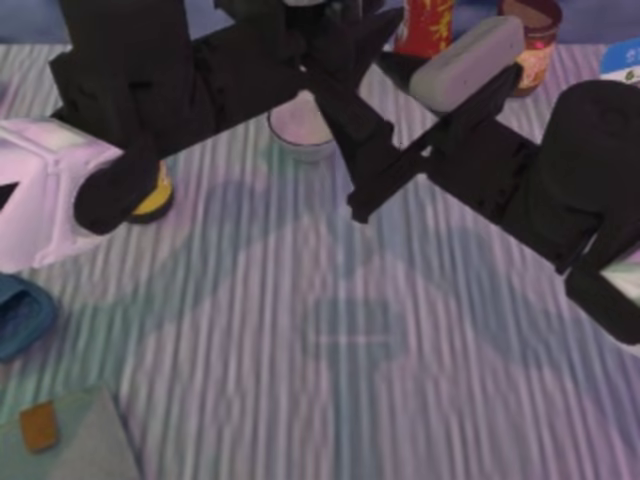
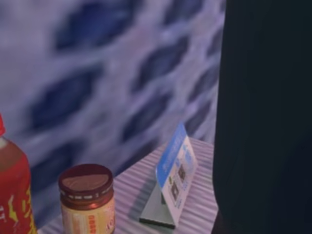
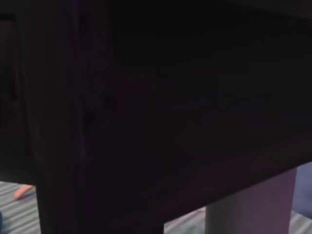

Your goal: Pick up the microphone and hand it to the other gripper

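We are bringing our 2 grippers, left gripper [image 1: 352, 150] and right gripper [image 1: 372, 198], together above the table's [image 1: 300, 380] far edge for the handover, though we cannot tell either's fingers or find the microphone, probably hidden between them.

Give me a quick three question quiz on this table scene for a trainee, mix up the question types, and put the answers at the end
1. True or false: the white bowl sits right beside the teal pad.
2. In the left wrist view, what stands on the table next to the lidded jar? A. a blue and white card; B. a yellow cup; C. a spoon.
3. Fill in: the bottle at the table's far edge is coloured ___.

Key
1. False. The bowl is at the far middle, where the left arm and right arm meet. The pad is at the near left corner.
2. A
3. red
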